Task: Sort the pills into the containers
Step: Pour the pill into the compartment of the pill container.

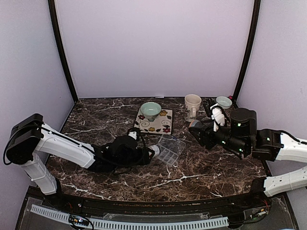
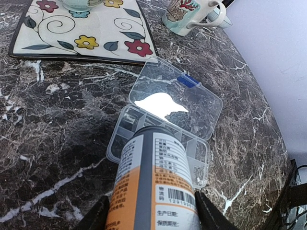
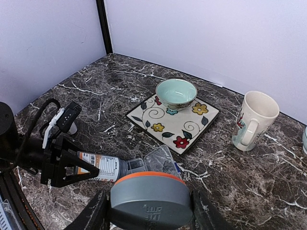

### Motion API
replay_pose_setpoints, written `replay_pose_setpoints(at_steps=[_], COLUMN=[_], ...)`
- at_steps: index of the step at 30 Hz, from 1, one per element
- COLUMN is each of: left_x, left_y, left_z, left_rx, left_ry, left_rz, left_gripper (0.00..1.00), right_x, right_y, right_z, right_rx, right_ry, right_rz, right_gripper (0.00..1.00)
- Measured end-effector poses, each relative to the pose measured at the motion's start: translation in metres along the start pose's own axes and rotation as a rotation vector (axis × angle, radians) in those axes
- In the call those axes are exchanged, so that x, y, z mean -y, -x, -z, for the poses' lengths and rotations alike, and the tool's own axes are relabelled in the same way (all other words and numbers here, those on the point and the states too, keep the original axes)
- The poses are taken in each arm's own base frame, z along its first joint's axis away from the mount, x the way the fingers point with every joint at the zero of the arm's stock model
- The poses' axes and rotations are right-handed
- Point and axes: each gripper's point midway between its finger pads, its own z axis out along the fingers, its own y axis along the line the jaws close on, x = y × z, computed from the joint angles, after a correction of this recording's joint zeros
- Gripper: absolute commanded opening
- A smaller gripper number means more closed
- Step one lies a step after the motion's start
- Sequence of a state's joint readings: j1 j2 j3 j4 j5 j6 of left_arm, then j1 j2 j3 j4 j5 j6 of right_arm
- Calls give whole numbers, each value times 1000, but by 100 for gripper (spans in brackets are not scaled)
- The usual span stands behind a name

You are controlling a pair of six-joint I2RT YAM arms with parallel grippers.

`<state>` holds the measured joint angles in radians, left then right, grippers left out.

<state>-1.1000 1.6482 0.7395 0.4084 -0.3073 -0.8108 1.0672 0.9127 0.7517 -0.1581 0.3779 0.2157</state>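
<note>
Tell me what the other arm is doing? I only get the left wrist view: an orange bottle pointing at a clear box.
Observer: The right gripper is shut on a grey cap, off to the right of the box.
Operator: Is that the bottle's cap?
Observer: Likely. In the top view the bottle ends in a bare pale neck over the box, with no cap on it.
Operator: And the bowl, whose foot I just see?
Observer: The bowl on the plate looks empty in the right wrist view.
</note>
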Motion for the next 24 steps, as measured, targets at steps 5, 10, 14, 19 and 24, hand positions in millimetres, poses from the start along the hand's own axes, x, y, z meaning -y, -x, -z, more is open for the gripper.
replay_pose_setpoints(at_steps=[5,10,14,19,24], left_x=[2,3,3,-1,4], left_y=[6,9,8,0,-3], left_z=[4,5,5,1,-7], left_rx=[19,27,24,-3,-29], left_ry=[-6,-6,-7,3,9], left_rz=[1,2,2,3,4], left_gripper=[0,0,0,0,0], right_x=[0,0,0,0,0], right_y=[0,1,1,1,1], right_z=[0,0,0,0,0], right_rx=[0,1,1,1,2], right_ry=[0,0,0,0,0], right_rz=[-1,-1,-1,-4,-5], right_gripper=[16,17,17,17,17])
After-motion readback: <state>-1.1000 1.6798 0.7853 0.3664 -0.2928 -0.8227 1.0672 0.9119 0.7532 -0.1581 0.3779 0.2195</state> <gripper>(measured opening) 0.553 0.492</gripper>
